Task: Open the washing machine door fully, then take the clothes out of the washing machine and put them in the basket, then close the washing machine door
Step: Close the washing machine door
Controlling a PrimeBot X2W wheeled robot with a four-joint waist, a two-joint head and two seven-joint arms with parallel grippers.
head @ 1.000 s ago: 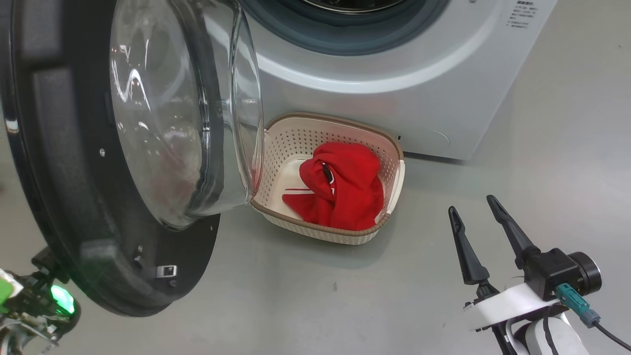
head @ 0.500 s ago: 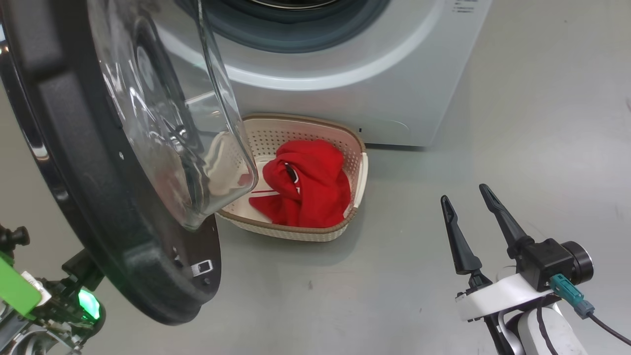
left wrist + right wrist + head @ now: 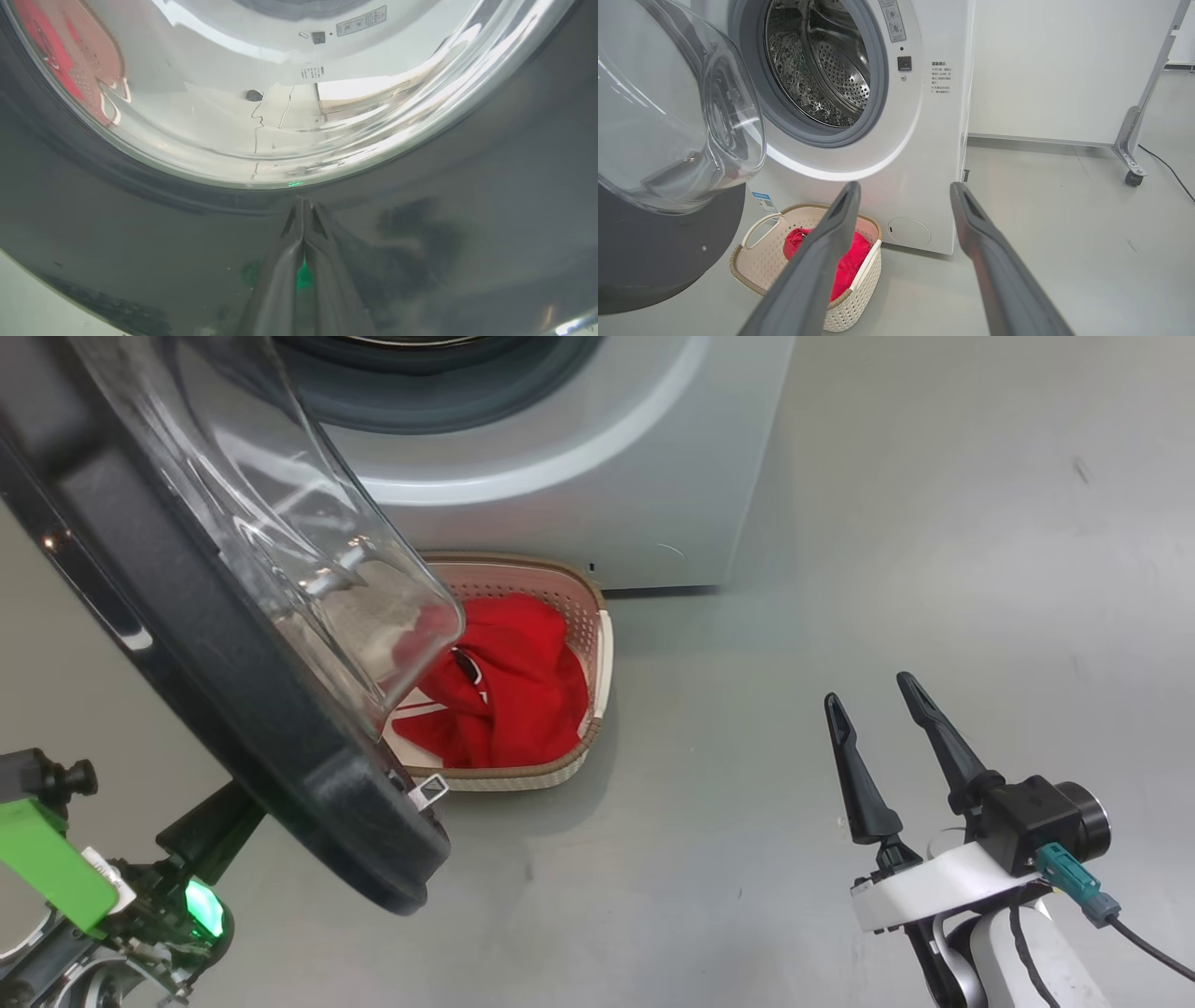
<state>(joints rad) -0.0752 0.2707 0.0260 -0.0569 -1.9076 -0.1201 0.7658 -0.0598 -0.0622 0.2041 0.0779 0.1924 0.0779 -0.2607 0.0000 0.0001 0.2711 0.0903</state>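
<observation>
The washing machine door [image 3: 233, 709] stands part open at the left, its glass bowl overlapping the basket's left side. My left gripper [image 3: 303, 203] is shut, tips pressed on the door's [image 3: 467, 210] black outer face; its dark fingers [image 3: 213, 826] reach behind the door's lower edge. The white washing machine [image 3: 560, 476] shows a bare steel drum [image 3: 822, 70]. In front of it, the cream basket [image 3: 597, 644] holds the red clothes [image 3: 523, 700]. My right gripper [image 3: 873, 709] hovers open over the floor to the right, holding nothing; its wrist view shows the basket [image 3: 850, 308] and clothes [image 3: 857, 256].
Grey floor [image 3: 840, 569] stretches to the right of the machine and the basket. A white panel on a wheeled metal frame [image 3: 1132, 140] stands behind and to the right, with a cable [image 3: 1167, 168] lying on the floor beside its caster.
The head camera has shifted, sliding the scene left. The door has swung further toward the machine and now covers more of the basket. More of my left gripper shows behind it. Right gripper stays open.
</observation>
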